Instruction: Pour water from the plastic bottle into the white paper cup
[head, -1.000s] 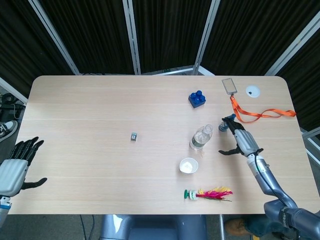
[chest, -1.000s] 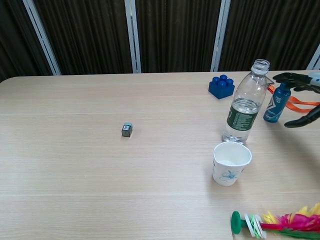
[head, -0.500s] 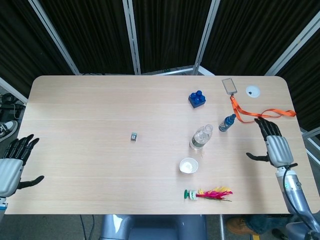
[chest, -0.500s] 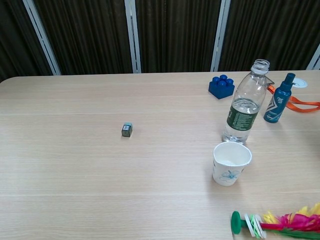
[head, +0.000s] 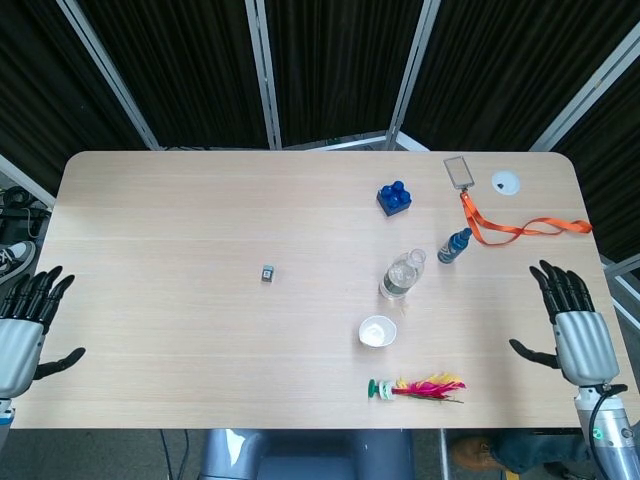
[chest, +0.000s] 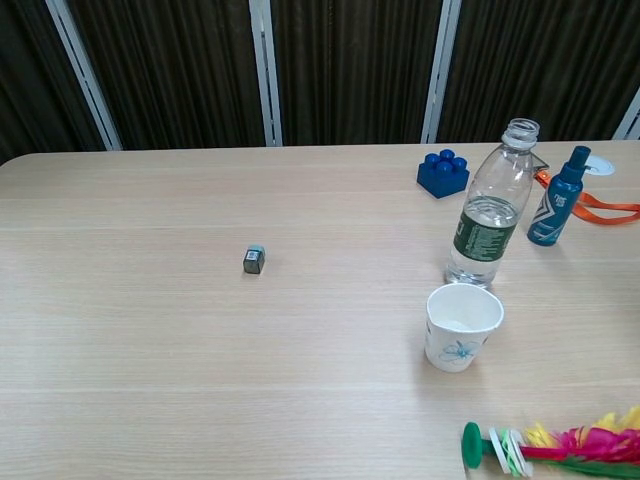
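Observation:
The clear plastic bottle (head: 402, 275) (chest: 491, 211) stands upright and uncapped, with water in its lower part and a dark green label. Just in front of it stands the white paper cup (head: 378, 331) (chest: 462, 326), upright, its mouth facing up. My right hand (head: 576, 334) hovers above the table near its right edge, fingers spread and holding nothing, well away from the bottle. At the front left corner my left hand (head: 22, 335) is above the table too, fingers apart and empty. The chest view shows neither hand.
A small blue spray bottle (head: 453, 245) (chest: 558, 209) stands right of the plastic bottle. Behind are a blue toy block (head: 394, 197) (chest: 443, 172), an orange lanyard (head: 520, 229) with a badge, and a white disc (head: 506, 182). A feathered shuttlecock (head: 418, 388) (chest: 555, 447) lies by the front edge. A tiny cube (head: 267, 272) (chest: 254, 259) sits mid-table.
My right hand has drawn back from beside the blue spray bottle toward the table's right edge. My left hand has slipped slightly lower. Bottle and cup have not moved.

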